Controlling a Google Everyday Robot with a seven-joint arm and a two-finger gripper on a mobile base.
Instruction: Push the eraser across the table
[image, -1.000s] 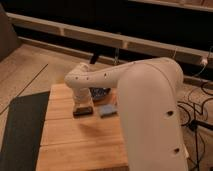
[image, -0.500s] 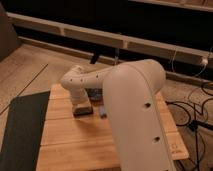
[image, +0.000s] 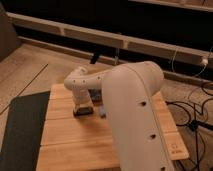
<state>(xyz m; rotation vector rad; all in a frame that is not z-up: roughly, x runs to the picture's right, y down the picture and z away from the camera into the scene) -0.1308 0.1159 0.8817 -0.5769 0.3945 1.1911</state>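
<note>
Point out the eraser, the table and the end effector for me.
eraser (image: 83, 113): camera view, its dark top face.
table (image: 70, 144): camera view, bare bamboo planks near the front.
end effector (image: 82, 104): camera view, its tip, low over the table just above the eraser.

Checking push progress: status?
Gripper low over the eraser on the table; contact unclear. Blue-grey pad just beside eraser, partly behind arm.

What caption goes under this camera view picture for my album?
The robot's gripper hangs low at the black eraser on the bamboo table.
</note>
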